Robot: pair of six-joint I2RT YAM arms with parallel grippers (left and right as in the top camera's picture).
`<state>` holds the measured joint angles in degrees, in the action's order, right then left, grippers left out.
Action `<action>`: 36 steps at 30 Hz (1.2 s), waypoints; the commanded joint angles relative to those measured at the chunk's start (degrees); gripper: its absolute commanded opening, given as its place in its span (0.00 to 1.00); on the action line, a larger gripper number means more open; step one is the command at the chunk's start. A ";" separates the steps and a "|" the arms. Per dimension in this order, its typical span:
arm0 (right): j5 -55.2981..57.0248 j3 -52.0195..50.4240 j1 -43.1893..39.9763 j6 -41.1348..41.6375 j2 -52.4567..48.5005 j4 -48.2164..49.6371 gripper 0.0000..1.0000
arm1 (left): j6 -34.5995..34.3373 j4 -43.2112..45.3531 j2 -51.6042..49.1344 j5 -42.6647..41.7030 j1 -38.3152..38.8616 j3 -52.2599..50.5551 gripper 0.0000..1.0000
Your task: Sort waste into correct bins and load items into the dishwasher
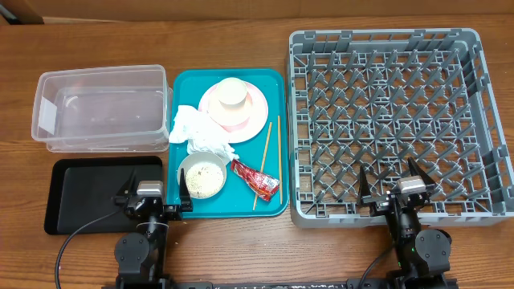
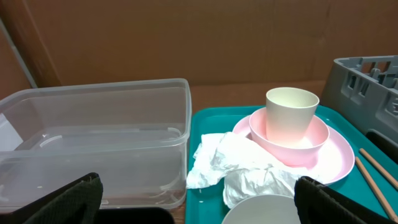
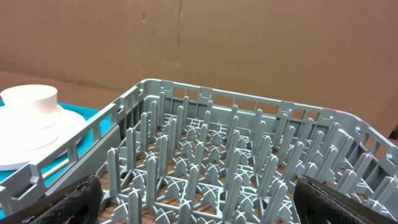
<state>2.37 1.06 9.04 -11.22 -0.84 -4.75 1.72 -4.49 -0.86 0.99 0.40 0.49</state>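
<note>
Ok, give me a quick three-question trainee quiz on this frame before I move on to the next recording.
1. What do the dish rack and the clear tub hold at this moment?
2. True or false: the cream cup stands in the pink bowl, which sits on the pink plate.
3. Where does the crumpled napkin lie? A in the clear tub; B on the teal tray; C in the dish rack.
Key: 1 nothing, both are empty; 2 true; 3 B.
</note>
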 commanded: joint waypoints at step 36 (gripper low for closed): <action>0.48 -0.59 -0.17 -0.17 0.55 0.17 1.00 | -8.85 -66.53 -83.78 -20.31 0.55 78.60 0.78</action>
<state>2.37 1.06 9.04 -11.20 -0.84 -4.80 -5.89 -70.83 -81.34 -17.23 0.43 77.84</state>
